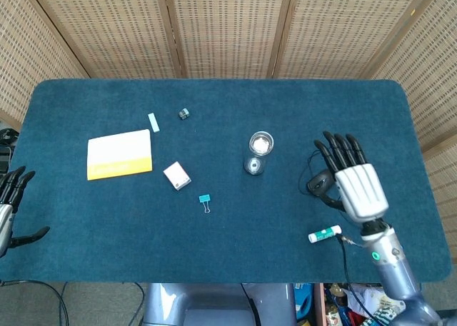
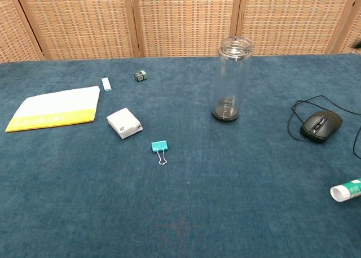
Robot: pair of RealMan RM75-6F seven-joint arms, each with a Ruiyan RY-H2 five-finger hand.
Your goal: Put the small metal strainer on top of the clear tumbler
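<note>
Clear tumbler stands upright near table centre, on the blue cloth. Small metal strainer sits in the tumbler's mouth; the head view shows it as a pale disc inside the rim. The chest view shows only the rim band, and the strainer itself cannot be made out there.

Around the tumbler (head view, clock directions from it):
- 9 o'clock, well apart: yellow-and-white booklet.
- 8 o'clock: small white box, then a teal binder clip nearer 7.
- 10 o'clock: small dark cube and a pale blue eraser.
- 4 o'clock: black mouse with its cable looped around it; a white tube with a green label band lies further out toward 5.

Nothing stands touching the tumbler.

Right hand at 4 o'clock from the tumbler, well apart, back facing the camera, fingers extended and slightly spread, holding nothing. It covers only the right edge of the mouse in the head view, and the chest view does not show this hand. Left hand at the table's left edge, 8 o'clock, fingers apart, empty; seen in the head view only.
</note>
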